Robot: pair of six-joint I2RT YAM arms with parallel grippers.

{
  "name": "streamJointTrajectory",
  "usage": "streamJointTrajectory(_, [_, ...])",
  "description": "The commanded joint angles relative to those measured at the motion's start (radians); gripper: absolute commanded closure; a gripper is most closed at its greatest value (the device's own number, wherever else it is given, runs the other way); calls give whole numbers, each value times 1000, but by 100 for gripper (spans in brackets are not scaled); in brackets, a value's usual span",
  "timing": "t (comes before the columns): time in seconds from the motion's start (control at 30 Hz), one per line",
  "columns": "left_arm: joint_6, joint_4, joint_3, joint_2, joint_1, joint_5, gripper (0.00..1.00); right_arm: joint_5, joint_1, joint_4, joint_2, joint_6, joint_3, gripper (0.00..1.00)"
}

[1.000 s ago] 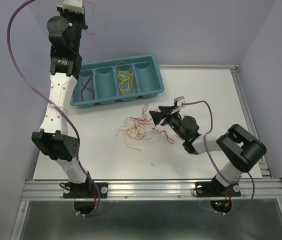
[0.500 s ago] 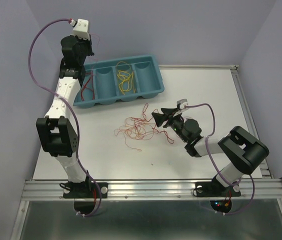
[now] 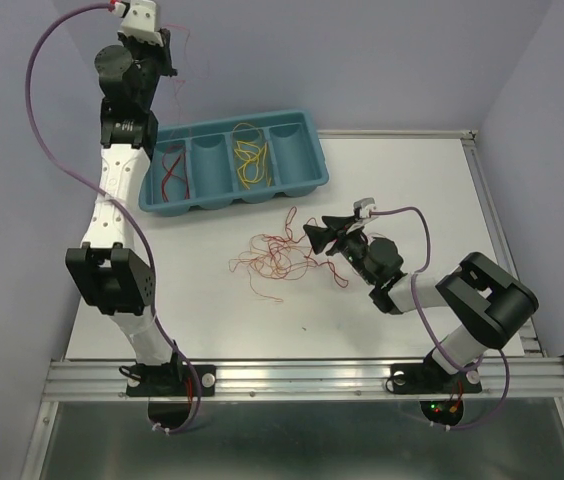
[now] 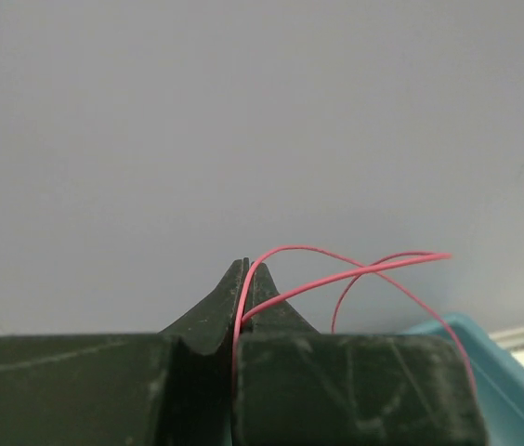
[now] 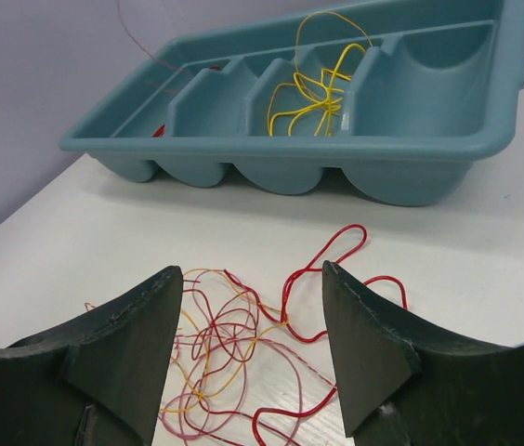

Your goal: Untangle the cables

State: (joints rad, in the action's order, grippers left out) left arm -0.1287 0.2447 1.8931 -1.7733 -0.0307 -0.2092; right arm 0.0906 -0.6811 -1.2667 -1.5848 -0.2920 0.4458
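Observation:
A tangle of thin red, orange and pink cables (image 3: 277, 258) lies mid-table. My right gripper (image 3: 314, 236) is open and empty at the tangle's right edge. In the right wrist view (image 5: 251, 271) its jaws stand wide apart well above the loops (image 5: 234, 344). My left gripper (image 3: 169, 62) is raised high above the far left end of the blue tray (image 3: 307, 125). In the left wrist view (image 4: 246, 279) it is shut on a single red cable (image 4: 355, 269) that curls off to the right.
The tray has several compartments: yellow cables (image 3: 249, 160) in a middle one, red cables (image 3: 174, 172) in the leftmost. It also shows in the right wrist view (image 5: 485, 139) with the yellow cables (image 5: 313, 93). The table's right edge rail (image 3: 492, 210) runs beside my right arm.
My left arm dipped toward the tray's left end, then rose again with the red cable still pinched. My right gripper shifted slightly and stays open by the tangle.

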Motion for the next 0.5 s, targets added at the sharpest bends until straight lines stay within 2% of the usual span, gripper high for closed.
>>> streamJointTrajectory(0.0, [26,105,60,81,3,-30,100,14,-1,-112,6,-4,-12,33])
streamJointTrajectory(0.3, [119,312,-86,175,0,-146,100,-2,-3,-128,-12,-16,-1,34])
streamJointTrajectory(0.47, [191,337,-78,161,-1,-179,100,-2,-2,-134,-9,-19,-5,34])
